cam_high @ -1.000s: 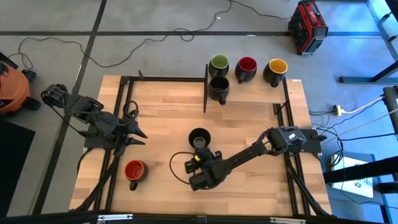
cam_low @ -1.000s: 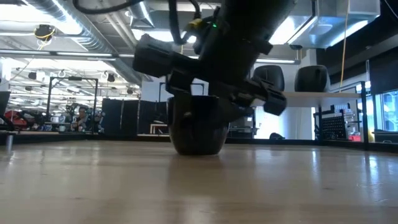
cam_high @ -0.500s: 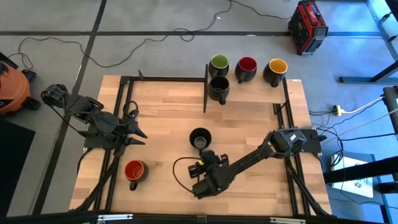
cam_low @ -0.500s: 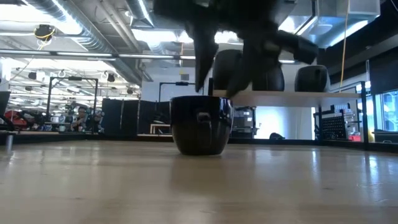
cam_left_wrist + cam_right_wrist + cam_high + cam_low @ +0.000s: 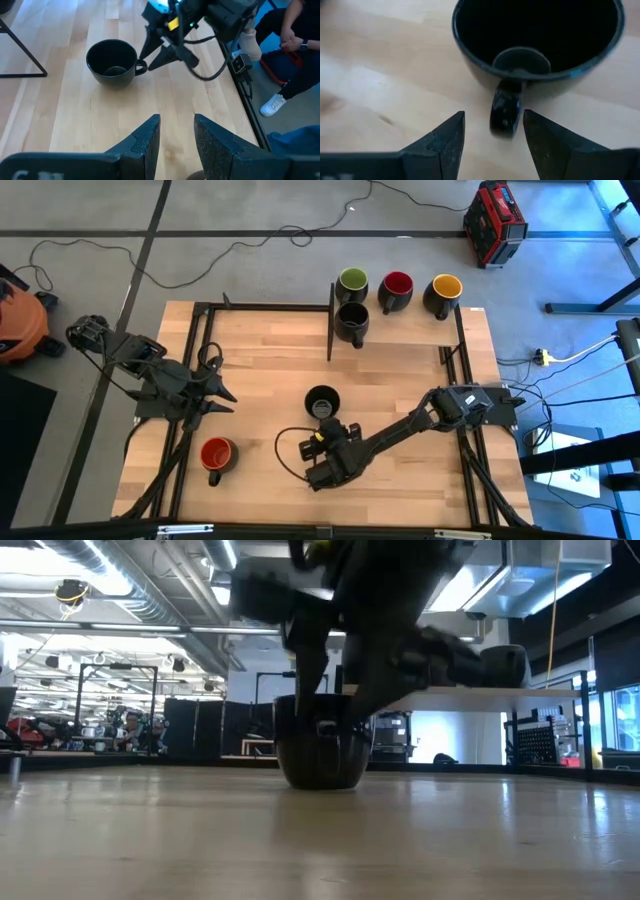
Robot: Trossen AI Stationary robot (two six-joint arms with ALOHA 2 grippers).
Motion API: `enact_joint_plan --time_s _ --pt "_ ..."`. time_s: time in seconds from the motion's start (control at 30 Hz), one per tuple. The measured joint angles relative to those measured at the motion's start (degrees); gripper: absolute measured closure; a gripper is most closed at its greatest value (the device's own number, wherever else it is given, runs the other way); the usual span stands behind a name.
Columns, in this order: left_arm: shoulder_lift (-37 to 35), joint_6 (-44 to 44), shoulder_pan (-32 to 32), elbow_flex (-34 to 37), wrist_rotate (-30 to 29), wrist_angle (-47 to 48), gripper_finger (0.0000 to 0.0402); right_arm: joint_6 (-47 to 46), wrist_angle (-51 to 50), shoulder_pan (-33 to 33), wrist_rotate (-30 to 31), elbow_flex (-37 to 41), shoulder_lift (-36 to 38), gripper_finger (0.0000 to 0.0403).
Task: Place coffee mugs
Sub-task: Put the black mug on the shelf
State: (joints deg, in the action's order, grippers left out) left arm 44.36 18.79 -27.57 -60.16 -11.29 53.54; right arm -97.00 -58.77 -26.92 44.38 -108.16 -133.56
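r fingers (image 5: 492,137) open astride black mug (image 5: 540,40) handle, no grip; l fingers (image 5: 176,135) open, idle.

Mid-table blocked: black-inside mug (image 5: 321,402) w/ right gripper (image 5: 322,442) just beside it, fingers apart either side of the handle (image 5: 505,111), not touching. Right arm (image 5: 400,430) slants across the right half. Red-inside mug (image 5: 216,455) stands near the front-left; left gripper (image 5: 225,395) over the left rail. Far edge: four mugs (image 5: 395,295) clustered by an upright bar (image 5: 331,320). Bare wood between that cluster and the centre mug, also front-right.
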Motion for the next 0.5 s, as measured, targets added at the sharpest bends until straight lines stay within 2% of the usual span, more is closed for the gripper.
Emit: enact_joint_plan --time_s 0.17,0.3,0.5 --pt "0.0 0.02 0.0 0.0 0.0 0.0 0.0287 4.31 2.35 1.42 -0.64 1.03 0.0 0.0213" --pt "0.0 0.02 0.0 0.0 -0.02 0.0 0.0287 4.49 1.24 2.15 0.76 1.07 -0.02 0.0213" --pt "0.0 0.02 0.02 0.0 -0.04 0.0 0.0287 4.53 1.19 3.0 -0.35 1.07 -0.68 0.0213"
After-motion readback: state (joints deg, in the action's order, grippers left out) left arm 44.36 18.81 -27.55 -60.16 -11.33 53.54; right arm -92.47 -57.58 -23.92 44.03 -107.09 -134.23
